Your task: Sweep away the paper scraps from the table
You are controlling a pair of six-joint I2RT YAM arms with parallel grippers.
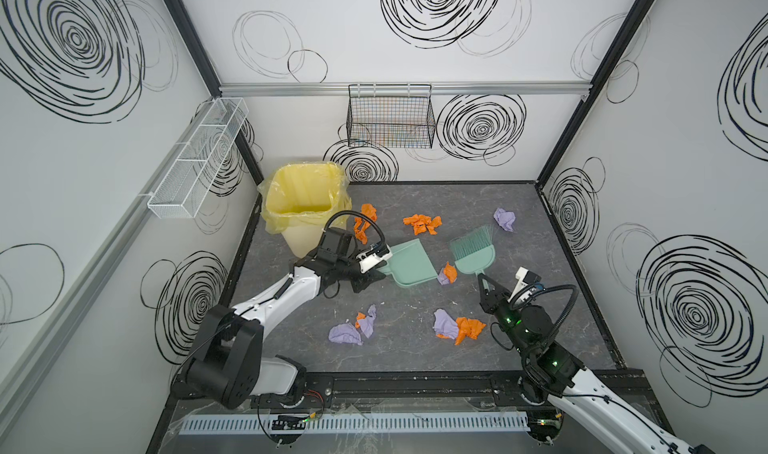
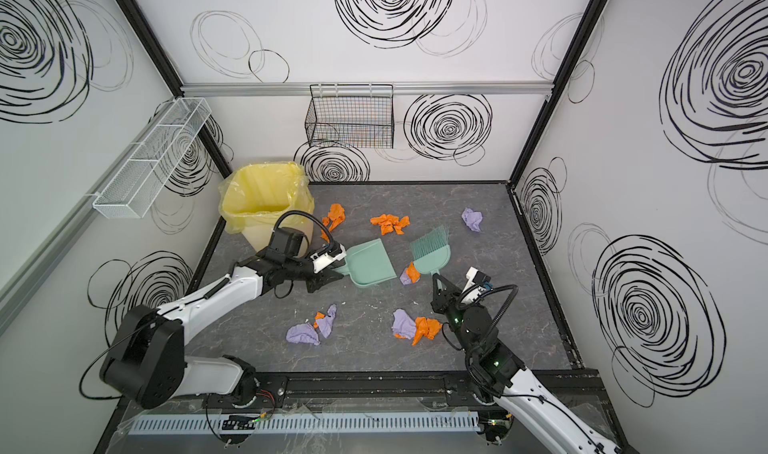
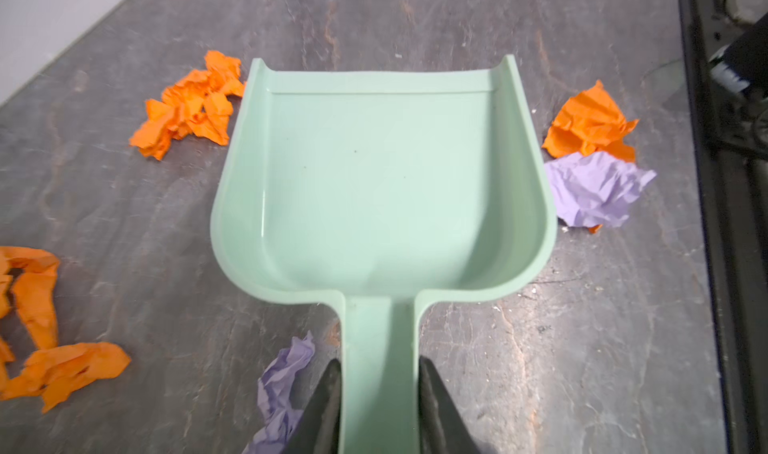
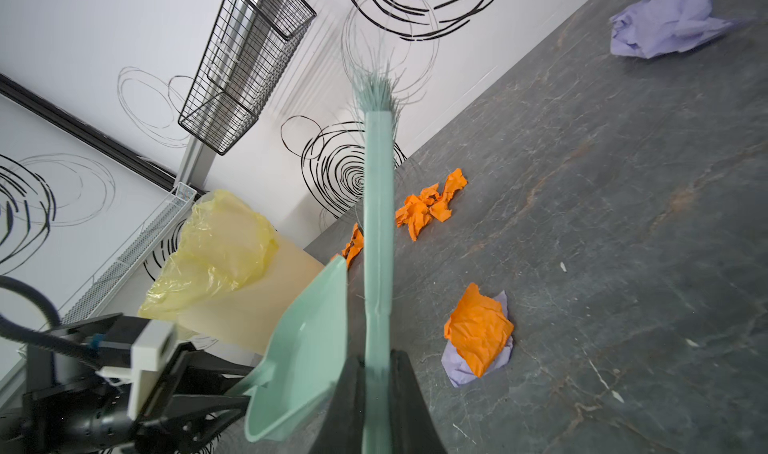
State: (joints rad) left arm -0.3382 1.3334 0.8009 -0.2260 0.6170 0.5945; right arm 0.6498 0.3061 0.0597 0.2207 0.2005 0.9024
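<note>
Orange and lilac paper scraps lie scattered over the dark grey table [image 1: 540, 306]: an orange wad [image 1: 422, 223] at the back, a lilac one [image 1: 504, 219] back right, an orange-and-lilac pair [image 1: 448, 274] between dustpan and brush, and more [image 1: 457, 325] near the front. My left gripper [image 1: 380, 271] [image 3: 379, 364] is shut on the handle of the mint-green dustpan [image 1: 411, 265] [image 3: 382, 182], whose pan holds nothing. My right gripper [image 1: 482, 279] [image 4: 376, 356] is shut on the handle of the green brush [image 1: 473, 250] [image 4: 378, 223], bristles pointing toward the back wall.
A yellow-lined bin [image 1: 305, 206] stands at the back left, just behind the left wrist. A black wire basket [image 1: 390, 117] hangs on the back wall and a white mesh shelf [image 1: 199, 161] on the left wall. A black rail [image 1: 415, 383] runs along the front edge.
</note>
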